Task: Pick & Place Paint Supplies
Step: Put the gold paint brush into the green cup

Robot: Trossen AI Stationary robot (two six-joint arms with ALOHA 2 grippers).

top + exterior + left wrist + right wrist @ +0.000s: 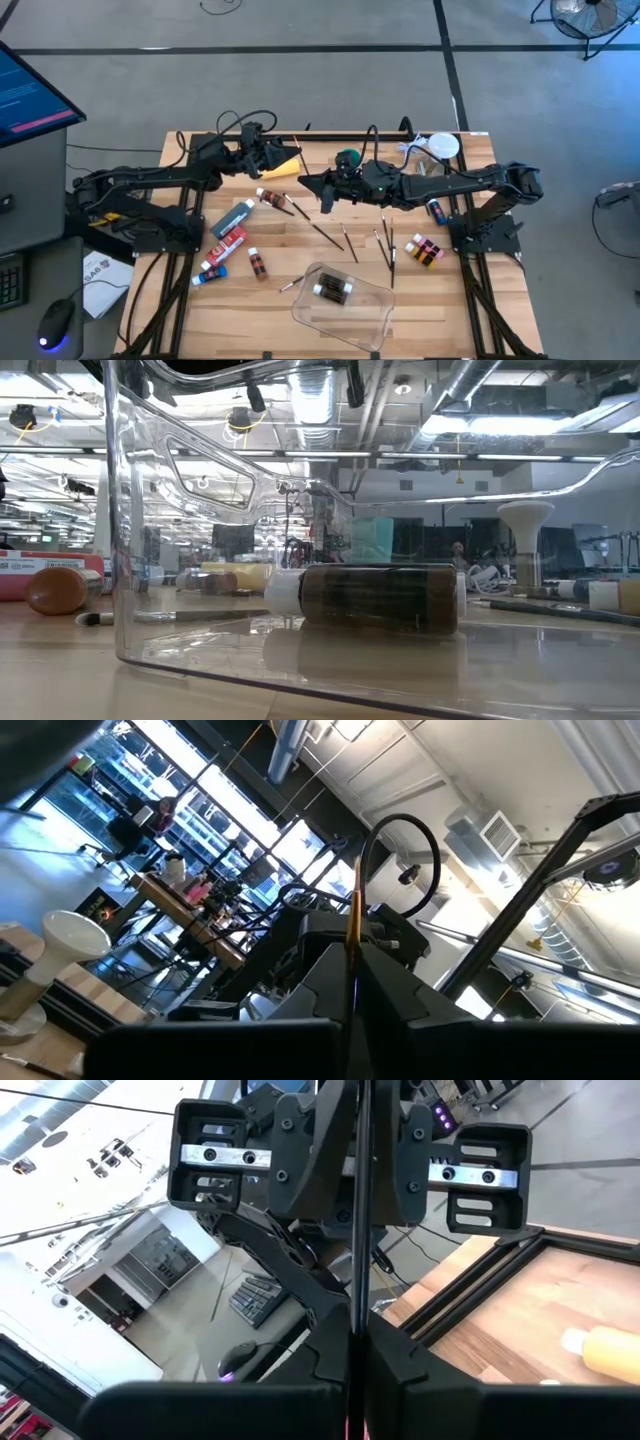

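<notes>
Glossy clear plastic tray (362, 318) on a smooth pale wooden table (280, 310).

Wooden table (300, 330), slatted top, dark frame rails along its edges. Clear rectangular plastic tray (375, 300) near the front edge, slightly angled. Teal cup (348, 157) toward the back, centre. White round object (444, 146) at the back right corner. Computer mouse (55, 322) and keyboard (8, 283) on a desk left of the table. Monitor (25, 95) above them. Floor fan (585, 15), far right corner of the room.
</notes>
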